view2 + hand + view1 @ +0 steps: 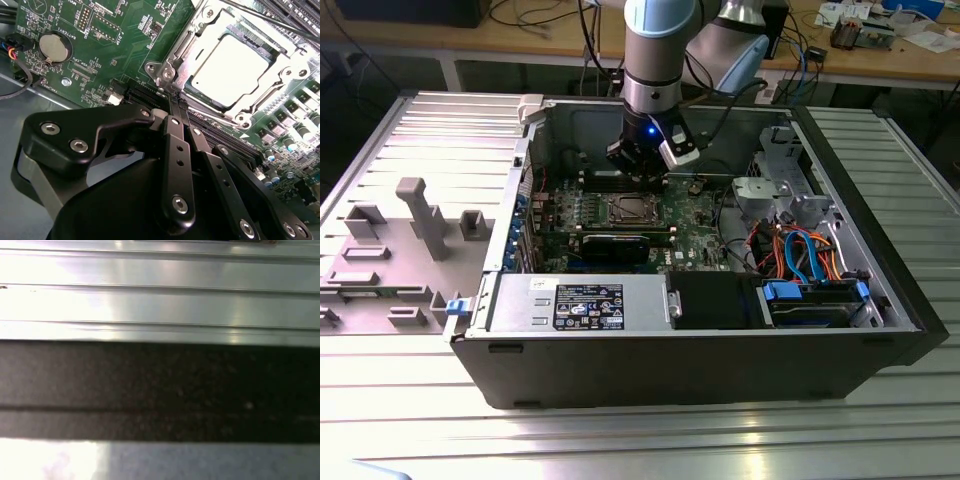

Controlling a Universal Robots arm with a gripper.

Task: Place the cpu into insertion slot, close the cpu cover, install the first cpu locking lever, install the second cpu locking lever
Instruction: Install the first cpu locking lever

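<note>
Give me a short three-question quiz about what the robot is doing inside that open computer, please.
1. True or false: the cpu already lies in the insertion slot.
2. The cpu cover is: A) lying down around the chip, B) standing upright, C) off the board.
3. Which way does the hand sit, fingers together or spread?

Key: 1 true. 2 A. 3 together, tips close beside the socket's corner, holding nothing that shows.

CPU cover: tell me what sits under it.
Through the window of the thin silvery metal cpu cover, the flat silver-grey cpu shows, seated. The insertion slot beneath is hidden by the chip.
</note>
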